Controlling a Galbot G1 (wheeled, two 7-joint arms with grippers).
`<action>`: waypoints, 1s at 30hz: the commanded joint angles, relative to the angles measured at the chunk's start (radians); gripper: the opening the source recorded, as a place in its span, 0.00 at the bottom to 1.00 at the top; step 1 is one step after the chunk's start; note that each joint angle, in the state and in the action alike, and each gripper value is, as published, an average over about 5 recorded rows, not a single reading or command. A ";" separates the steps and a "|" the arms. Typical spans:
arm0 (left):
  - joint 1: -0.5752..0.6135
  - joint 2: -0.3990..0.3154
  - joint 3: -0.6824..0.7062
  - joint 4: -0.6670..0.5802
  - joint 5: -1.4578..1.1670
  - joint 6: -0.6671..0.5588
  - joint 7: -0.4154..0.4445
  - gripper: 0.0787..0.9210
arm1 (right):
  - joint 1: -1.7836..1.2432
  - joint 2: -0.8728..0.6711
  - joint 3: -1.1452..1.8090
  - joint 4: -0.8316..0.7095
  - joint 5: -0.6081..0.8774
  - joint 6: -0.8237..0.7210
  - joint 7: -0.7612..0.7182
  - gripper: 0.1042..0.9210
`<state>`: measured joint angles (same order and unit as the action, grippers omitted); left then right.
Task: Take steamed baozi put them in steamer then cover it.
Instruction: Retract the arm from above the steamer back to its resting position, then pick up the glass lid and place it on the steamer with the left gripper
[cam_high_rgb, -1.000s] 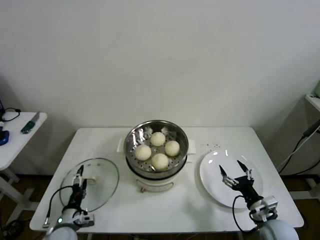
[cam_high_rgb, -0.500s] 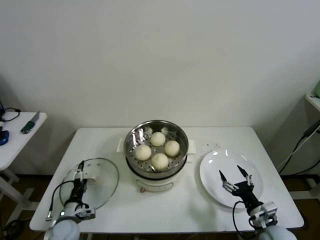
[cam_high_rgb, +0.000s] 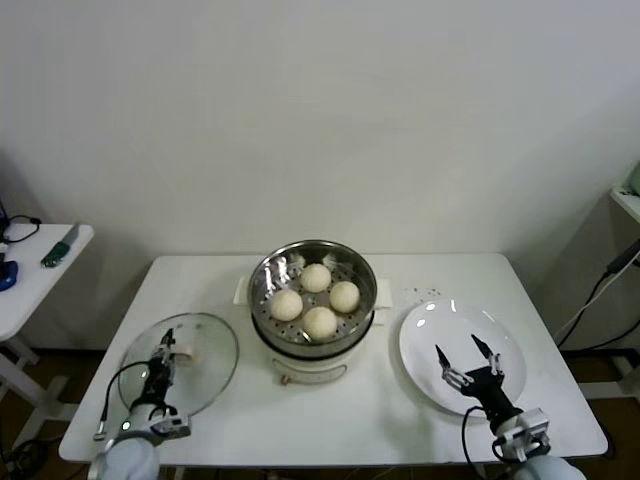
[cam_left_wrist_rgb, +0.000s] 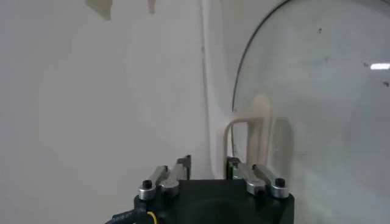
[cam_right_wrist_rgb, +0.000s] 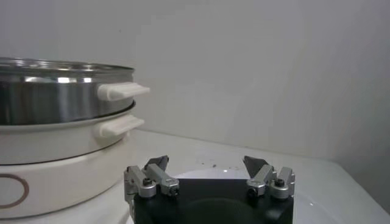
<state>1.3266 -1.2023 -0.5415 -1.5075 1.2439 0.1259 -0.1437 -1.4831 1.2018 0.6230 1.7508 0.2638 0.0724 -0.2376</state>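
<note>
**Q:** Where do the buns and the pot sit relative to you?

**A:** The four steamed baozi (cam_high_rgb: 316, 297) lie in the steamer (cam_high_rgb: 312, 306) at the middle of the worktop (cam_high_rgb: 400, 420), uncovered. My left end effector (cam_high_rgb: 163, 362) is at the near left, low over the middle of the glass lid (cam_high_rgb: 181, 364), which lies flat on the worktop left of the steamer. Its fingers (cam_left_wrist_rgb: 178, 173) stand slightly apart on either side of the lid's white handle (cam_left_wrist_rgb: 248, 137), not closed on it. My right end effector (cam_high_rgb: 468, 359) hovers over the white plate (cam_high_rgb: 455, 355), right of the steamer, fingers spread wide and gripping nothing.

**Q:** Any writing?

**A:** None I can read; only a ring mark on the steamer's white base (cam_right_wrist_rgb: 13, 190).

**Q:** Arm pose?

**A:** Both arms reach in from the near edge, end effectors pointing away from me.
</note>
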 joint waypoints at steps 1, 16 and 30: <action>0.004 0.005 0.000 -0.033 -0.032 -0.002 0.003 0.35 | 0.000 0.010 0.002 -0.005 -0.021 0.007 -0.003 0.88; 0.152 0.066 -0.034 -0.347 -0.071 0.201 -0.001 0.08 | 0.025 -0.022 -0.001 -0.014 -0.025 0.006 -0.001 0.88; 0.205 0.219 -0.028 -0.650 -0.060 0.554 0.053 0.08 | 0.141 -0.101 -0.069 -0.059 -0.023 -0.017 0.019 0.88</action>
<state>1.5016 -1.0875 -0.5793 -1.9307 1.2113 0.4430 -0.1034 -1.4127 1.1409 0.5952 1.7131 0.2436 0.0617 -0.2251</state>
